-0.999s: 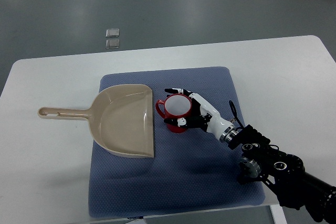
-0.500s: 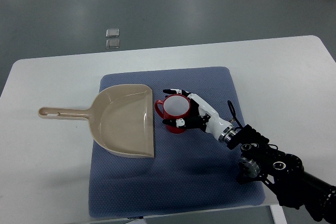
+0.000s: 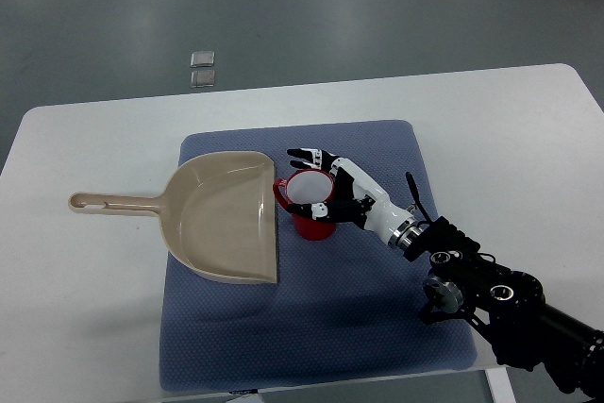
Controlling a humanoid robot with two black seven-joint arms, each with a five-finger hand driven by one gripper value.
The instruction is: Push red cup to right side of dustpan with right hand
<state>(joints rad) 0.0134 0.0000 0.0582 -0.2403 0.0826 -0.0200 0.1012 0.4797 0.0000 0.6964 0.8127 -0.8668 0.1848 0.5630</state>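
The red cup point(image 3: 310, 225), white inside, stands on the blue mat point(image 3: 377, 148) with its handle touching the right edge of the beige dustpan point(image 3: 222, 219). My right hand point(image 3: 304, 182) comes in from the lower right and cups it. The white fingers point(image 3: 310, 155) reach over the far rim and the thumb point(image 3: 319, 209) lies on the near side. The fingers are spread and stand open around the cup rather than closing on it. The left arm is out of view.
The dustpan's handle point(image 3: 104, 202) points left, off the mat onto the white table point(image 3: 510, 129). Two small grey squares point(image 3: 202, 68) lie on the floor beyond the table's far edge.
My right hand has risen a little, and the cup's handle is still at the dustpan's right edge. The dustpan has not moved.
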